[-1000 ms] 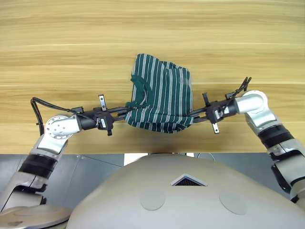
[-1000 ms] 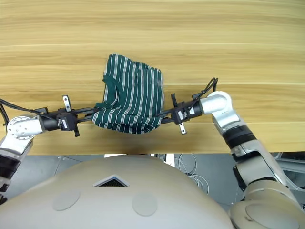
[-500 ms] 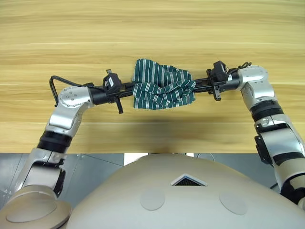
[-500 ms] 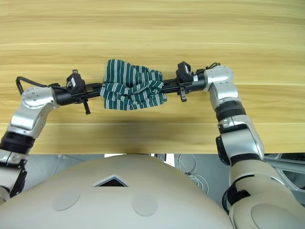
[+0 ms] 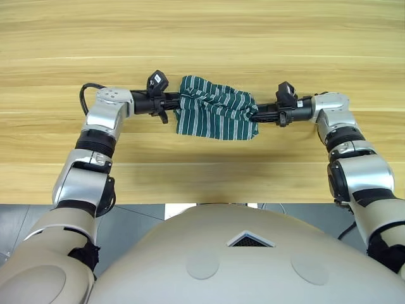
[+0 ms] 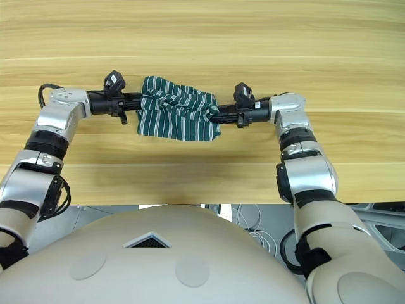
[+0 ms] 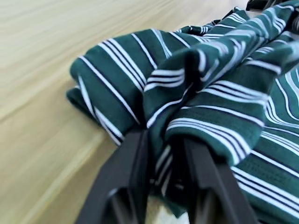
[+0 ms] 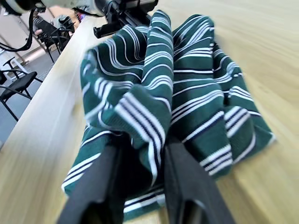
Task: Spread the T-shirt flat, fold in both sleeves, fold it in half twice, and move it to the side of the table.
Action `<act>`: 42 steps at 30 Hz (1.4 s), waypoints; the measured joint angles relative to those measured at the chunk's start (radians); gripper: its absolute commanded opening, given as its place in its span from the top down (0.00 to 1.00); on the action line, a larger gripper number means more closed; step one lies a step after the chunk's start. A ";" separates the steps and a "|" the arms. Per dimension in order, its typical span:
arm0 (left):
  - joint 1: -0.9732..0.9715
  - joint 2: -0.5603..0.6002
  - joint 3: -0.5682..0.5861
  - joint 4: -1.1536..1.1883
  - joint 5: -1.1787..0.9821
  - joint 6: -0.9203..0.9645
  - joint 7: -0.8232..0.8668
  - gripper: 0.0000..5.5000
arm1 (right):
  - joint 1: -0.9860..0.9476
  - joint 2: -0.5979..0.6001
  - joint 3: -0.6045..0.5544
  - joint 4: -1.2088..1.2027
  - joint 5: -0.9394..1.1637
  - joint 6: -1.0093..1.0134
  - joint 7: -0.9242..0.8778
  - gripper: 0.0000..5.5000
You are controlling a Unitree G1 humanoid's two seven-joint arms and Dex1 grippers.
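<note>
The T-shirt (image 5: 216, 115), dark green with white stripes, lies folded into a small bundle on the wooden table (image 5: 202, 38), near its middle. My left gripper (image 5: 179, 105) is shut on the bundle's left edge, and bunched cloth sits between its black fingers (image 7: 133, 161). On the opposite side my right gripper (image 5: 254, 115) is shut on the right edge, with its fingers (image 8: 112, 172) clamping a thick fold of the T-shirt (image 8: 154, 98). Both arms stretch level toward each other across the T-shirt (image 6: 178, 116).
Bare wood runs far beyond the bundle and to both sides. The table's front edge (image 5: 202, 201) lies just below my arms. Chairs (image 8: 18, 84) stand on the floor past the table's end in the right wrist view.
Both grippers carried the near edge of the T-shirt away from me and over the far part, folding it to about half its depth. The arms now lie farther out over the table.
</note>
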 measured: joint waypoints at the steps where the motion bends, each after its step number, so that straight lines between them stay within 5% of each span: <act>1: 0.000 0.000 0.004 0.002 0.005 0.000 -0.005 0.73 | -0.005 0.001 -0.015 0.005 0.001 0.007 -0.002 0.67; 8: 0.007 -0.026 0.064 0.006 0.008 0.024 -0.017 0.52 | -0.017 0.019 -0.131 0.000 0.019 0.030 0.006 0.46; 16: 0.020 -0.044 0.222 0.053 -0.062 0.086 0.008 0.47 | -0.013 0.022 -0.225 -0.089 0.032 -0.030 -0.171 0.46; 23: 0.086 -0.032 0.375 0.069 -0.092 -0.048 0.049 0.47 | 0.052 0.038 -0.205 -0.271 -0.021 -0.204 -0.254 0.46; 32: 0.303 -0.081 0.525 -0.452 -0.263 -0.086 0.113 0.47 | 0.212 0.166 0.046 -0.741 0.036 -0.159 -0.159 0.46; 42: 0.370 -0.160 0.623 -0.791 -0.418 -0.059 0.319 0.47 | -0.013 0.214 0.100 -0.083 -0.195 -0.211 -0.390 0.46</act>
